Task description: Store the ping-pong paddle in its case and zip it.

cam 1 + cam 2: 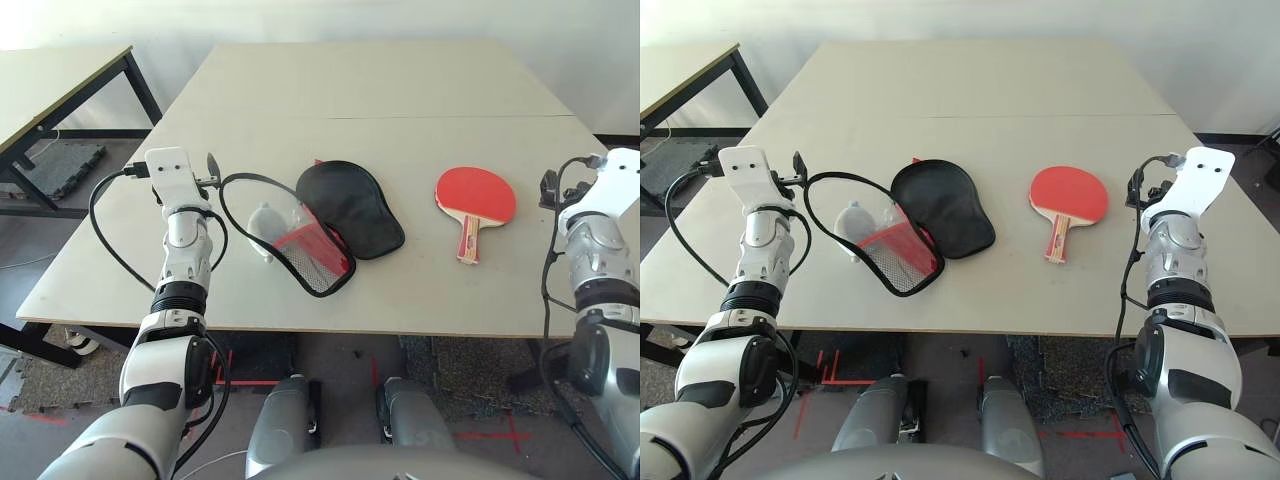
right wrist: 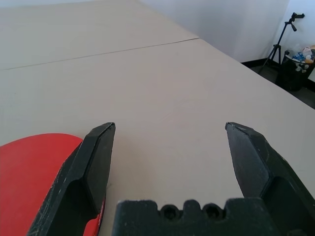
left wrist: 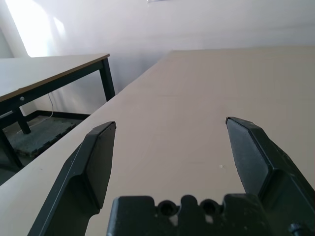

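My pincers, left and right, gaped wide, empty. The paddle, right of the case, looked light and stiff; I judged its handle the best hold.

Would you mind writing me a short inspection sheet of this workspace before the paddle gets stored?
Surface: pale table, a seam running across it.
Job's things: ping-pong paddle lies flat, red face up, handle toward the robot, apart from the case; the case lies unzipped and spread open toward the robot's left of the paddle.
Clutter: small pale object lies inside the open case; cannot tell what it is.
Grippers: left gripper open, holding nothing; right gripper open, holding nothing, beside the paddle's red face.
Cables: black cables loop along both forearms.
Surroundings: second table at left; tripod by the wall.
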`<state>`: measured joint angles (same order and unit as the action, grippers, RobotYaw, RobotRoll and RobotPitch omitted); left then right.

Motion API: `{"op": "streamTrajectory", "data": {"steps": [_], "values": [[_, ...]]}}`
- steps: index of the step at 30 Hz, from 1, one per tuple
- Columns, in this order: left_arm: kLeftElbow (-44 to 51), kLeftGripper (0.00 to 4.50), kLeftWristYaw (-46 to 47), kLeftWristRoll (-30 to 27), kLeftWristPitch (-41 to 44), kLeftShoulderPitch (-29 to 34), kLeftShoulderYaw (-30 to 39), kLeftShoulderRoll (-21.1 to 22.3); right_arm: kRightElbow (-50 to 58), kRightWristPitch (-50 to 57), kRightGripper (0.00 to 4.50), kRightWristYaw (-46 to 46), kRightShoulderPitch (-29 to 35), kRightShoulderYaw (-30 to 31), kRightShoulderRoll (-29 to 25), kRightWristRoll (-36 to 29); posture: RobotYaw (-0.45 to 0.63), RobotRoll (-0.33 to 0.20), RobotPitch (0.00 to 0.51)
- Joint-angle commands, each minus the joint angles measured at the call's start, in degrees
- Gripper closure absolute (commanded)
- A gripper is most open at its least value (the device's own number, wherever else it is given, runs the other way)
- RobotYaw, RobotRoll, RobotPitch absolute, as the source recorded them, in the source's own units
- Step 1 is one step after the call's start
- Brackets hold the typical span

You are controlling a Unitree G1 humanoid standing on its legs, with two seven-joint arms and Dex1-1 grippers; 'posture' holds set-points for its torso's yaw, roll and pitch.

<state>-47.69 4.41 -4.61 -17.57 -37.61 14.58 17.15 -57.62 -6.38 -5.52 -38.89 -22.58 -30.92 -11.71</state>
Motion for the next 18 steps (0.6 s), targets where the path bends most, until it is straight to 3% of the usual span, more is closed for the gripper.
{"op": "streamTrajectory", "data": {"steps": [1, 9, 18], "values": [[-0.6, 0.0, -1.0, -0.2, -0.2, -0.8, -0.1, 0.2, 0.3, 0.3, 0.05, -0.4, 0.2, 0.3, -0.1, 0.0, 0.01, 0.0, 0.038], [-0.4, 0.0, -7.6, -1.7, 1.4, -1.7, 0.1, 2.7, 6.2, 4.1, 0.05, -1.5, 0.4, 1.2, 0.8, -0.6, 0.0, 0.0, 0.042], [5.2, 0.0, -20.7, -5.2, 8.0, -2.2, -0.2, 7.5, 20.4, 19.3, 0.05, -3.6, 1.8, 2.6, 2.1, -2.7, 0.03, 0.0, 0.061]]}}
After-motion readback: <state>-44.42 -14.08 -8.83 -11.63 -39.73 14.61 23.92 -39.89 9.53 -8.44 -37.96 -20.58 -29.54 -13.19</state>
